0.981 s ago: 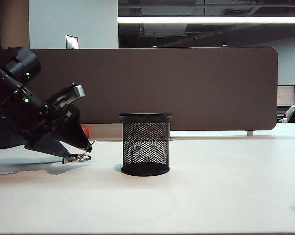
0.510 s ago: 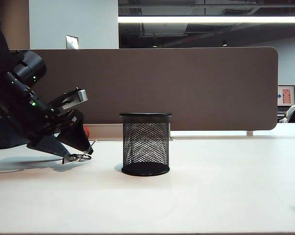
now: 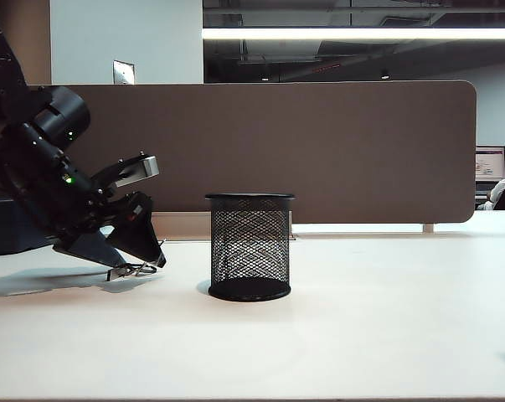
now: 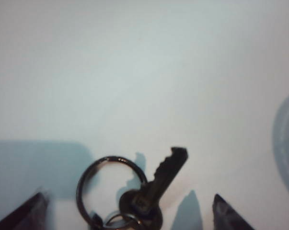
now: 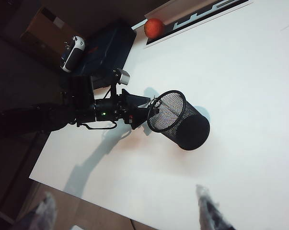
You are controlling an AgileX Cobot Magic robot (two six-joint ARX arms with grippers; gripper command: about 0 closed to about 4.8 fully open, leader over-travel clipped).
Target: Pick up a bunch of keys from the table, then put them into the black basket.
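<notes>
The bunch of keys [image 4: 134, 196] lies on the table [image 3: 361, 318] at left of the exterior view, between the spread fingers of the left gripper [image 3: 139, 261], left of the black basket [image 3: 249, 247], while the right gripper [image 5: 122, 211], jaws apart, hangs high above.

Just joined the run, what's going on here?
The left end effector is low over the table with jaws open around the bunch of keys, which lie with one key slanting up, not gripped yet. The black basket stands upright and apart from them, nearer the middle of the table. The right end effector hangs open, high above the table, well away from both.
</notes>
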